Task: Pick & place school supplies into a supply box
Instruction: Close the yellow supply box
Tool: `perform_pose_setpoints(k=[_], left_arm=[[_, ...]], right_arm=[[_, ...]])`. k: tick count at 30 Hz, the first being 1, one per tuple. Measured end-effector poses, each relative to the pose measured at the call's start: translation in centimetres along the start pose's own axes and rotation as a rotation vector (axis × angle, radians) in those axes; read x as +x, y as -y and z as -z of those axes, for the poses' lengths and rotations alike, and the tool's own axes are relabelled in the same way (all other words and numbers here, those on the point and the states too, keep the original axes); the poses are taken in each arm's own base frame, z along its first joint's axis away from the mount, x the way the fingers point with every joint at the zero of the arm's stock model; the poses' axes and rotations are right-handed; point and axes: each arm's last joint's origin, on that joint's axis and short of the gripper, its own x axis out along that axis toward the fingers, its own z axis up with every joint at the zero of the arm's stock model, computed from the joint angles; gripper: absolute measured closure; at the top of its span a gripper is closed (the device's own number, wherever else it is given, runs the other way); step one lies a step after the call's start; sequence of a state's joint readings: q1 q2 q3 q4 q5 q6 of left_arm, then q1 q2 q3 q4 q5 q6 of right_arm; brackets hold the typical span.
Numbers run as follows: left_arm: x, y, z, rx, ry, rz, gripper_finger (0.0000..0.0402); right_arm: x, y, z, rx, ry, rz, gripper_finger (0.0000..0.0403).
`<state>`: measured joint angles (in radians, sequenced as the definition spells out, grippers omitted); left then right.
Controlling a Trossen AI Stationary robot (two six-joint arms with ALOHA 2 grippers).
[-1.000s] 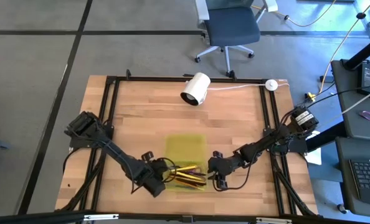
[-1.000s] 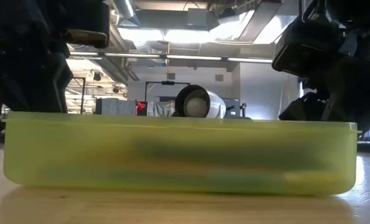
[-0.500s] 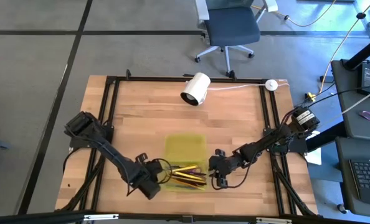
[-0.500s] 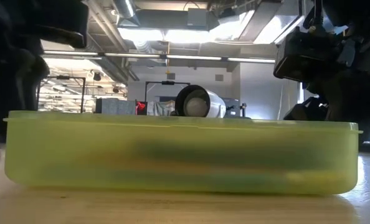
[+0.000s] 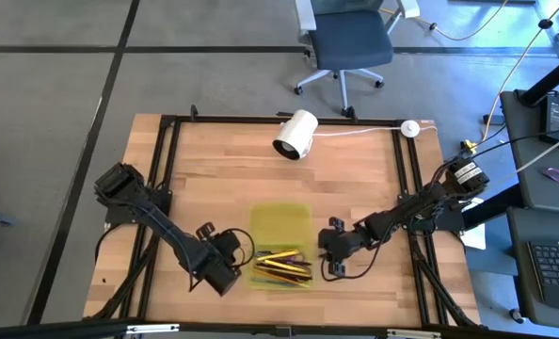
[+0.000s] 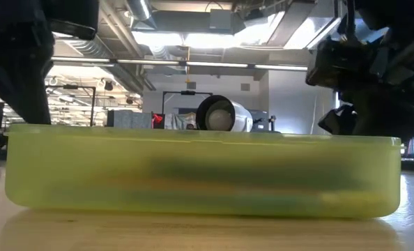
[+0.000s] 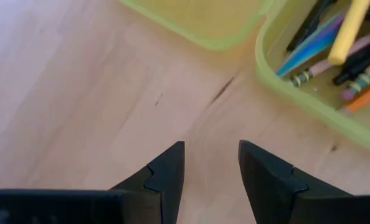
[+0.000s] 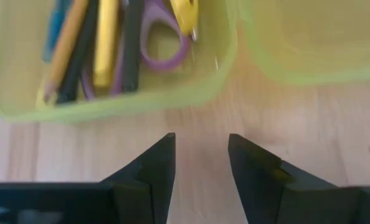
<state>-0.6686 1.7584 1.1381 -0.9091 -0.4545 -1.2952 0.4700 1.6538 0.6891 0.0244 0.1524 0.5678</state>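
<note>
The supply box [image 5: 257,280] is a shallow yellow-green tray near the table's near edge, seen side-on in the low view [image 6: 200,174]. The school supplies [image 5: 284,265] lie inside it: yellow, orange, black and blue pens and pencils [image 7: 334,43], plus purple-handled scissors [image 8: 166,43]. My left gripper [image 5: 234,254] is open just left of the box, over bare wood [image 7: 210,158]. My right gripper [image 5: 328,254] is open just right of the box, with its fingers short of the box wall [image 8: 110,102]. Neither gripper holds anything.
A second flat yellow-green piece [image 5: 279,226] lies against the box's far side. A white cylinder with a cable [image 5: 295,134] rests near the far edge. A black frame [image 5: 167,179] runs along the table's sides. Bare wood lies between the box and the cylinder.
My left gripper has drawn back from the box toward the table's left edge. My right gripper has edged slightly away from the box, toward the right and far side. The box and its contents have stayed put.
</note>
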Motion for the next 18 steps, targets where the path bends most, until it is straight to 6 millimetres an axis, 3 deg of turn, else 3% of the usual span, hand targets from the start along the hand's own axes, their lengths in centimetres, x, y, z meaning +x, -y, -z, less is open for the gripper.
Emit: perform_pose_setpoints(k=[9, 15, 18], left_arm=[[0.8, -0.3, -1.4, 0.162, -0.039, 0.015, 0.0258], [1.4, -0.5, -2.6, 0.060, -0.104, 0.050, 0.0258], [1.7, -0.4, -3.0, 0.124, -0.162, 0.103, 0.0249]], right_arm=[[0.0, -0.1, -0.4, 0.063, 0.035, -0.017, 0.0250], [0.0, 0.2, 0.1, 0.084, -0.016, 0.018, 0.0250], [0.0, 0.2, 0.2, 0.082, -0.035, 0.017, 0.0250]])
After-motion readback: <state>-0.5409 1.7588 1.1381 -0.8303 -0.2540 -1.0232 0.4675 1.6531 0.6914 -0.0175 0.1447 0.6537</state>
